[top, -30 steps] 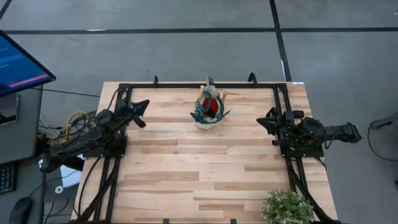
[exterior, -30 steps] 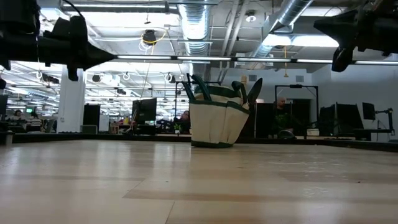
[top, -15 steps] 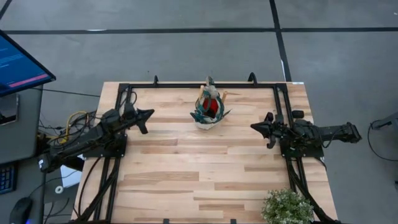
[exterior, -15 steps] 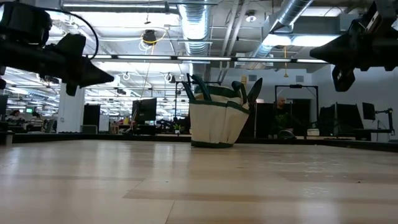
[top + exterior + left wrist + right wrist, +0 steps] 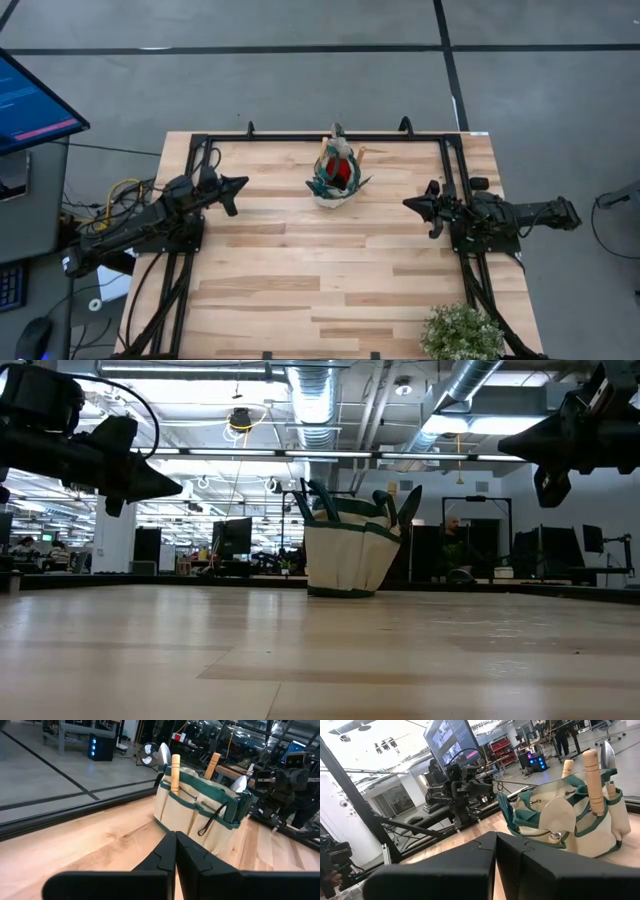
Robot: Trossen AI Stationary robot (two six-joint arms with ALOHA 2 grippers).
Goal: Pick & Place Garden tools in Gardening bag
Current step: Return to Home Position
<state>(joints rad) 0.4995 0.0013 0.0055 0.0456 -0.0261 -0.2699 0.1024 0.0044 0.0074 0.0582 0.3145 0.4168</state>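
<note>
The beige gardening bag (image 5: 337, 178) with teal trim stands on its base at the table's far middle. It also shows in the low view (image 5: 348, 550), the left wrist view (image 5: 200, 807) and the right wrist view (image 5: 570, 815). Wooden-handled trowels (image 5: 175, 770) stick up from its pockets, and a red item (image 5: 341, 174) lies inside. My left gripper (image 5: 240, 185) is shut and empty, to the bag's left. My right gripper (image 5: 409, 204) is shut and empty, to the bag's right. Both hover above the table.
A green leafy plant (image 5: 462, 333) stands at the table's near right corner. A black frame rail (image 5: 320, 137) runs along the table's far edge. Bare wood (image 5: 320, 280) lies between the arms and the near edge.
My left gripper has come down a little and moved slightly toward the bag. My right gripper has moved toward the table's left and a little toward the near edge, also dropping slightly. Both have kept still over the last half second. The bag has not moved.
</note>
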